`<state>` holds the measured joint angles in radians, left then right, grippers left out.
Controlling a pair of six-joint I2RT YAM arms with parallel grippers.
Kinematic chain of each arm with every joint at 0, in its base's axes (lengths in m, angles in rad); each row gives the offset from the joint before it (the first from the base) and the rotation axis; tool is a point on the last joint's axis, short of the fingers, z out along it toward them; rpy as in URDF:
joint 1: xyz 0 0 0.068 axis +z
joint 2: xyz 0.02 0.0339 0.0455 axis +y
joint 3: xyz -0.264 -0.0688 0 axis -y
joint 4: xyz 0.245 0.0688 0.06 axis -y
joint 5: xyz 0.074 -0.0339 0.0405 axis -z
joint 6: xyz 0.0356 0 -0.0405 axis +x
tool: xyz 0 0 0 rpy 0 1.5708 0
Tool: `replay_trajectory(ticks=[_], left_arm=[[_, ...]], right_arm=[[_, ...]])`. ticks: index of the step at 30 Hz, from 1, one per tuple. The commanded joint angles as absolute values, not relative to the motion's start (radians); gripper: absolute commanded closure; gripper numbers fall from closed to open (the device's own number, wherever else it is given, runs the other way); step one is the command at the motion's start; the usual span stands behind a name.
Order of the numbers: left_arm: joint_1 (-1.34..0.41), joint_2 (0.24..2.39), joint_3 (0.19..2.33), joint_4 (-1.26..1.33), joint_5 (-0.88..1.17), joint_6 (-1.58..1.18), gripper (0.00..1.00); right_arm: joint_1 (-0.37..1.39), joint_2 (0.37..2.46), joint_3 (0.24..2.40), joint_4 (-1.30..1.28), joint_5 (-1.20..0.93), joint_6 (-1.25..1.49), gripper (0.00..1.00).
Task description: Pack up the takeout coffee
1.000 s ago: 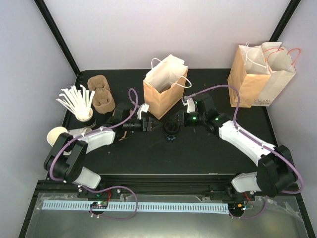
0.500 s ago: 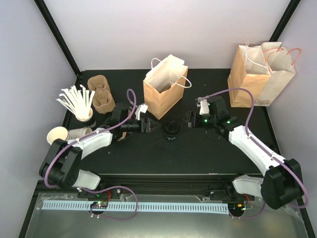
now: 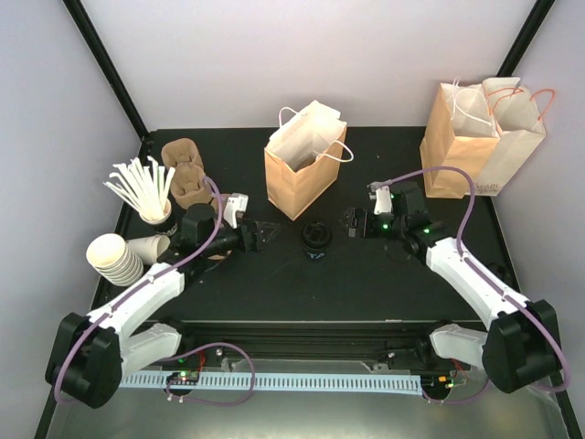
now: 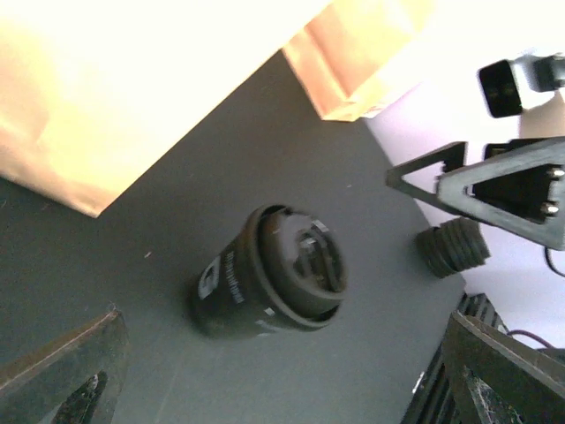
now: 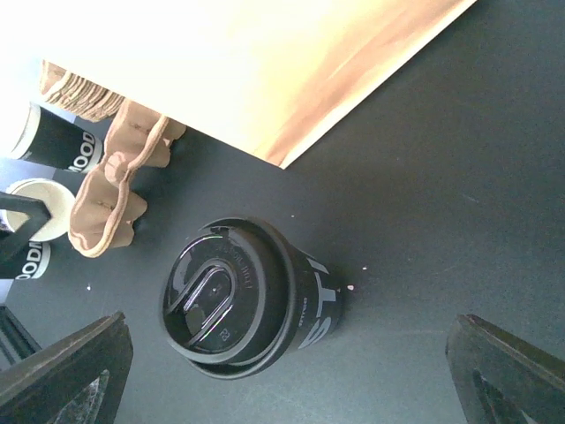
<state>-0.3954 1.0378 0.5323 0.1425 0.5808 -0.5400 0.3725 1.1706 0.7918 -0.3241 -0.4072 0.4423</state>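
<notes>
A small paper takeout coffee cup with a glossy black round lid [image 3: 315, 236] stands upright on the black table [image 3: 366, 283], just in front of an open brown paper bag [image 3: 297, 178]. The left gripper [image 3: 260, 236] and right gripper [image 3: 353, 222] flank it, both with jaws spread wide and holding nothing.

Robot lab cell, white walls [image 3: 302, 55], black table [image 3: 366, 274]

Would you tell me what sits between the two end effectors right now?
The takeout coffee stands between the left end effector and the right end effector, with bare table either side; the top external view shows this.
</notes>
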Motion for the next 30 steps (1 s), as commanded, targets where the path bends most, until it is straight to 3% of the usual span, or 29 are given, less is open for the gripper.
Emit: replay_trajectory(ticks=[1,6,17,30], left_arm=[[-0.37,1.101,0.529,0.164,0.636,-0.547,0.01],[-0.375,1.231,0.557,0.259,0.772,-0.587,0.07],[-0.43,1.449,0.58,0.508,0.815,-0.681,0.08],[-0.442,1.598,0.621,0.651,0.841,-0.73,0.01]], right_arm=[[0.364,1.232,0.775,-0.253,-0.48,0.436,0.0],[0.364,1.296,0.753,-0.147,-0.578,0.476,0.0],[0.35,1.452,0.736,0.033,-0.732,0.548,0.0],[0.35,1.552,0.714,0.178,-0.794,0.625,0.0]])
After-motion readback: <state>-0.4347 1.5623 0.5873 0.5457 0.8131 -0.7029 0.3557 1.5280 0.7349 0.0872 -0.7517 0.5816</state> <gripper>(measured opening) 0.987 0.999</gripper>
